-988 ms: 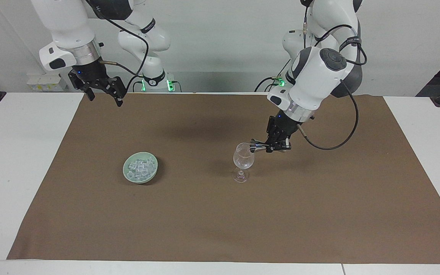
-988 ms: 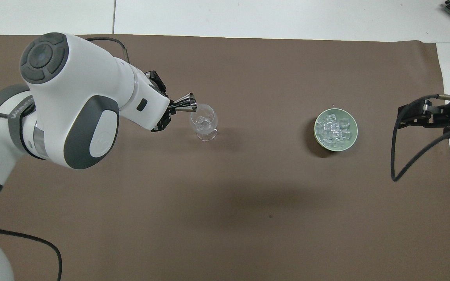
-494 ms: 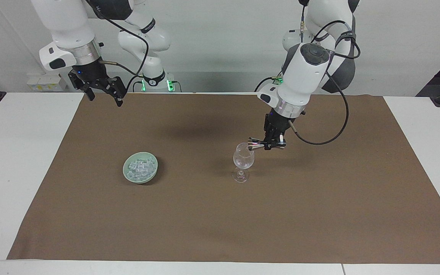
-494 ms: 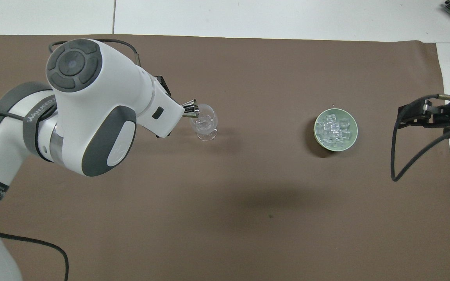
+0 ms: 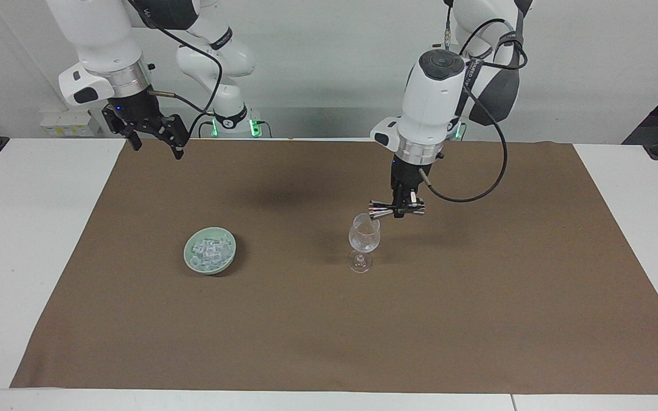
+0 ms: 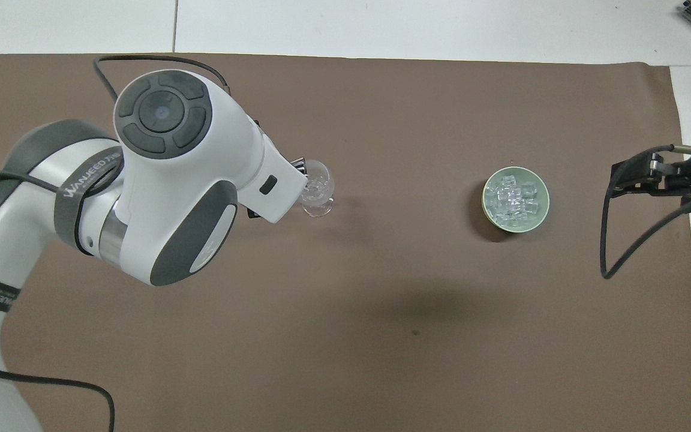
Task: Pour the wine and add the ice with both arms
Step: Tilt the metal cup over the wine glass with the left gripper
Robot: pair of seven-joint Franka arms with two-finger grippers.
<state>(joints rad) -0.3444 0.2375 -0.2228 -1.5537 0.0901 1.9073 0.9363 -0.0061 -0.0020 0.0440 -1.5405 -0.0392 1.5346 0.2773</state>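
A clear wine glass stands on the brown mat; it also shows in the overhead view. My left gripper points straight down and is shut on a small metal jigger. The jigger lies level, its mouth over the glass's rim. In the overhead view the left arm hides the gripper and only the jigger's tip shows. Ice cubes fill a pale green bowl toward the right arm's end, also seen in the overhead view. My right gripper waits open and empty, over the mat's side.
The brown mat covers most of the white table. The left arm's cable loops down beside the gripper. The right gripper hangs just inside the mat's edge beside the bowl.
The left arm's wrist has swung upright over the glass and moved toward the right arm's end. The jigger has gone from tilted mouth up to about level. The right arm has not moved.
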